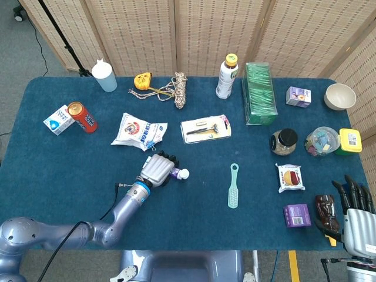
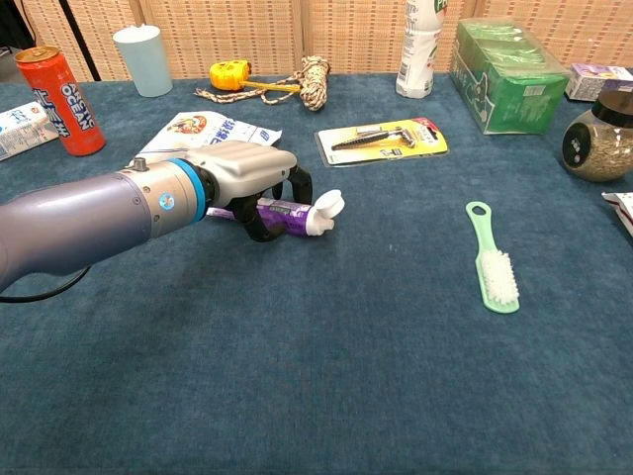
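Left hand (image 2: 247, 178) has its fingers curled around the purple tube (image 2: 287, 213), which lies on the surface just below the snack pouch (image 1: 139, 131) (white cap pointing right). Grasp looks formed; lift not yet done. Right hand (image 1: 354, 211) idles, fingers spread, holding nothing.

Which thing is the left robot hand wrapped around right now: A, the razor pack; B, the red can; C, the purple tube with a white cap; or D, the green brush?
C: the left robot hand curls over the purple tube, with the white cap sticking out past its fingers.
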